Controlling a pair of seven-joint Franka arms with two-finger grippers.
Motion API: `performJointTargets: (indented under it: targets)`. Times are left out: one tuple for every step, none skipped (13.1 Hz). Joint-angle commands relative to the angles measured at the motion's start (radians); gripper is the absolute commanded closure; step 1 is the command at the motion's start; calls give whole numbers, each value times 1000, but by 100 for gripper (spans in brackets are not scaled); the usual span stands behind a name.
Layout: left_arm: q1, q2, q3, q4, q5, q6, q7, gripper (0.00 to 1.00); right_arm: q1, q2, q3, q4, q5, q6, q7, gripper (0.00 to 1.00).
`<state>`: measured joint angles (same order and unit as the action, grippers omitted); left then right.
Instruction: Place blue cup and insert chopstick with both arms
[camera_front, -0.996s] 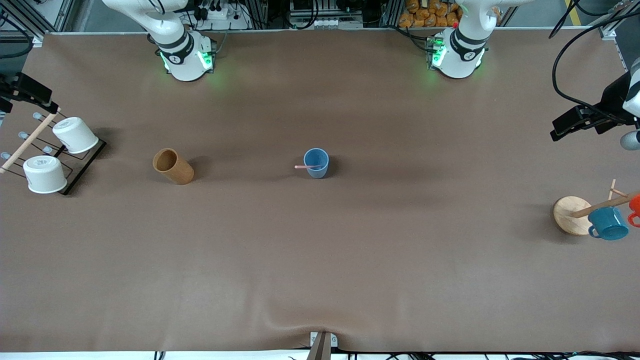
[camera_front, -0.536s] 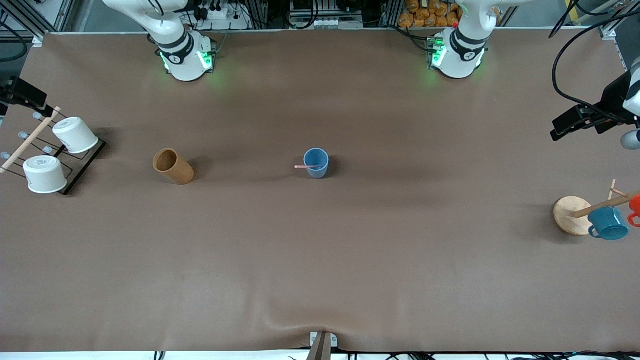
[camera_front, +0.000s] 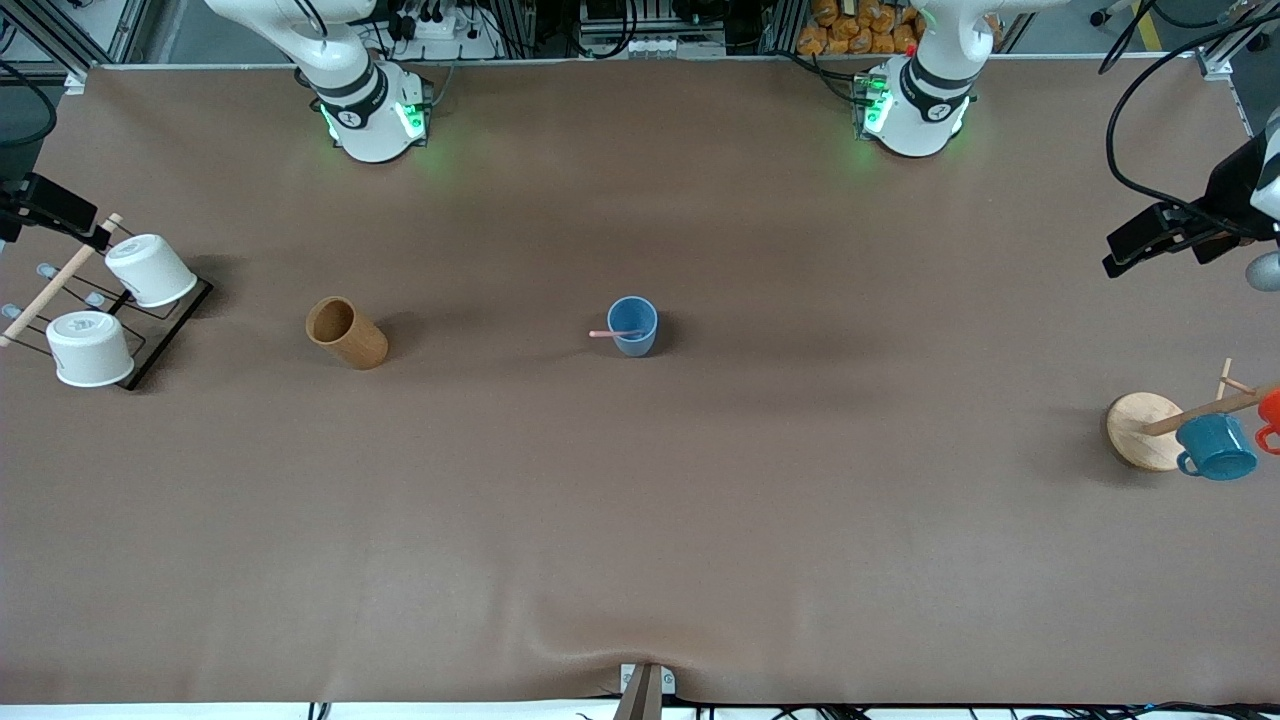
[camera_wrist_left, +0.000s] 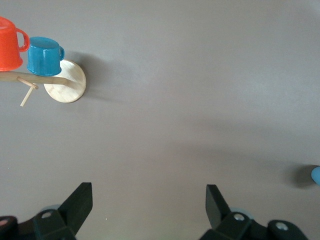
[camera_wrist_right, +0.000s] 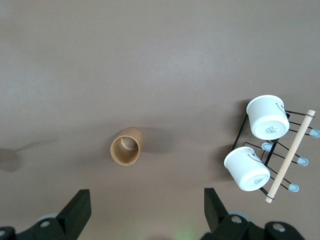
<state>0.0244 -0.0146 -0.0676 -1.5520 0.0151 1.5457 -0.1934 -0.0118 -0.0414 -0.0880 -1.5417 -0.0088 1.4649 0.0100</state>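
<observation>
Nearest my front camera among the table's things, the teal mug (camera_front: 1216, 447) hangs on a wooden mug tree (camera_front: 1142, 430) close to the edge at the left arm's end, an orange mug (camera_front: 1270, 412) beside it. The left wrist view shows the same group.

A little farther from the camera, the blue cup (camera_front: 633, 325) stands upright in the middle of the table, well apart from every edge. The pale-pink chopstick (camera_front: 612, 333) sits in it, leaning over the rim toward the right arm's end. The brown cylindrical cup (camera_front: 346, 332) stands toward that end, and two white cups (camera_front: 120, 308) rest on a black wire rack (camera_front: 165, 335) near that edge, with a light wooden rod (camera_front: 57, 282) across it.

My left gripper (camera_wrist_left: 147, 207) hangs high over the left arm's end of the table, fingers spread wide, holding nothing (both black tips show in its wrist view). My right gripper (camera_wrist_right: 145, 207) hangs over the right arm's end, above the rack's side, likewise spread and empty.
</observation>
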Motion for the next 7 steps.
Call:
performJointTargets:
  targets:
    - [3, -27, -6, -3, 5, -30, 25, 0, -19, 12, 11, 26, 10, -14, 11, 0]
    - [5, -37, -3, -5, 3, -30, 25, 0, -19, 12, 11, 26, 12, -14, 11, 0]
    - [3, -41, -5, -5, 3, -33, 25, 0, -19, 12, 11, 26, 10, -12, 10, 0]
    - [3, -54, -3, -8, 3, -41, 25, 0, -19, 12, 11, 26, 10, -12, 10, 0]
    - [2, -56, -5, -10, 0, -45, 25, 0, -19, 12, 11, 26, 10, -12, 10, 0]
    - [0, -57, -6, -10, -15, -47, 25, 0, -19, 12, 11, 26, 10, -12, 10, 0]
    - [-1, -57, -14, -11, -23, -58, 25, 0, -19, 12, 11, 26, 10, -12, 10, 0]
